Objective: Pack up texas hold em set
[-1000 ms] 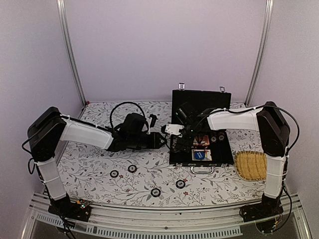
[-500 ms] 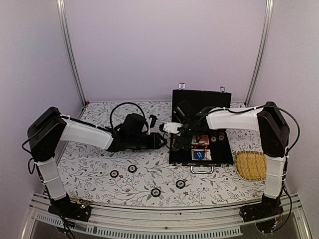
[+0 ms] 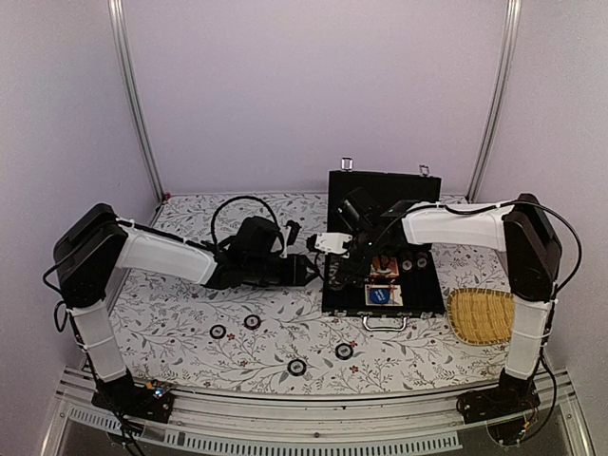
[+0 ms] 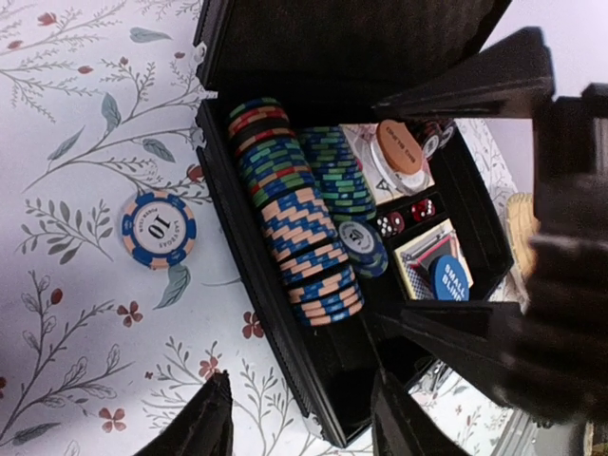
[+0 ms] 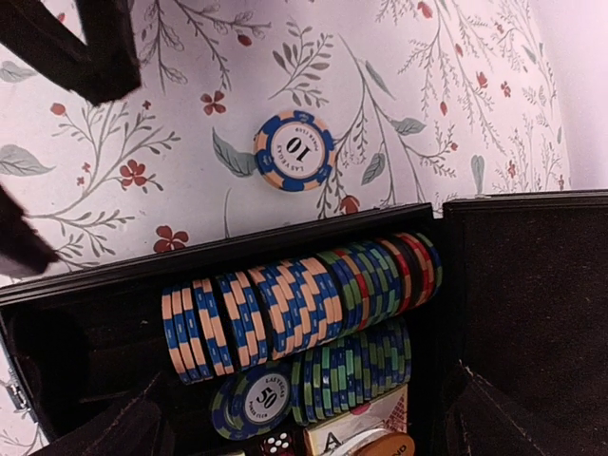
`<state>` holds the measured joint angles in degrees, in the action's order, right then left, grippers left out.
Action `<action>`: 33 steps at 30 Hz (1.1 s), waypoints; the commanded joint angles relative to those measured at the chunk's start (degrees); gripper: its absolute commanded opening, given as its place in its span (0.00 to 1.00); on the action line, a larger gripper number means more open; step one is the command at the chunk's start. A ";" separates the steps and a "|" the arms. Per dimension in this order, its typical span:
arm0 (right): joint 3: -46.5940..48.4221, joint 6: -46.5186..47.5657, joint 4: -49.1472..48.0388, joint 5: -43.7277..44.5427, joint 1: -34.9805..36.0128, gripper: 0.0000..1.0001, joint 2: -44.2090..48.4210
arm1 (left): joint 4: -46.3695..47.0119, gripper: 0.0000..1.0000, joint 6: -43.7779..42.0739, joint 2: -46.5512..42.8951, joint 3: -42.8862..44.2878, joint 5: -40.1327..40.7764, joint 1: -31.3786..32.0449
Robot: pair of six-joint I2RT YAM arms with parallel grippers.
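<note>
Since a second ago the left tool [image 4: 304, 432] has kept its fingers as they were; they stand apart, holding nothing. The black briefcase [image 3: 380, 285] lies open on the floral surface [image 3: 190, 313], lid upright, with rows of chips [image 4: 294, 228] on edge inside. One blue-green chip [image 5: 254, 399] reads 50. A blue disc [image 4: 449, 277] reads SMALL BLIND and partly hides the card deck [image 4: 413, 261]. The orange disc [image 4: 399, 147] has lettering too small to read. Just outside the case's left wall lies a blue chip [image 5: 294, 150] marked 10, LAS VEGAS. The right tool [image 5: 309, 423], fingers wide apart and empty, hangs over the chip rows, its tips in view. Four loose chips [image 3: 252, 322] lie nearer the arms, unreadable.
</note>
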<state>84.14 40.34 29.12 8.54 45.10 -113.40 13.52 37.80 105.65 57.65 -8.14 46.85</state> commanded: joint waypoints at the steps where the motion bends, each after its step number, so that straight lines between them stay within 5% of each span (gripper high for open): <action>1: 1.18 -0.37 2.46 -5.21 -0.99 0.99 5.76 | -4.98 0.53 -2.01 2.58 6.18 1.68 -0.74; 11: -5.66 -3.73 6.87 -16.45 -7.95 0.99 20.96 | -24.86 0.49 -7.51 12.79 23.54 8.04 -0.88; 22: -27.60 -5.30 1.02 -22.34 -16.72 0.99 39.43 | -30.29 0.53 -10.19 18.56 29.92 8.31 -2.05; 33: -36.65 -7.15 -2.81 -25.72 -22.70 0.99 45.99 | -38.82 0.54 -13.28 28.79 42.73 12.09 -2.63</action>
<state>49.17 34.48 29.28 -14.50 23.59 -69.38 -20.56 26.35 130.91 96.66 2.04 44.60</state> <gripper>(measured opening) 0.991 0.535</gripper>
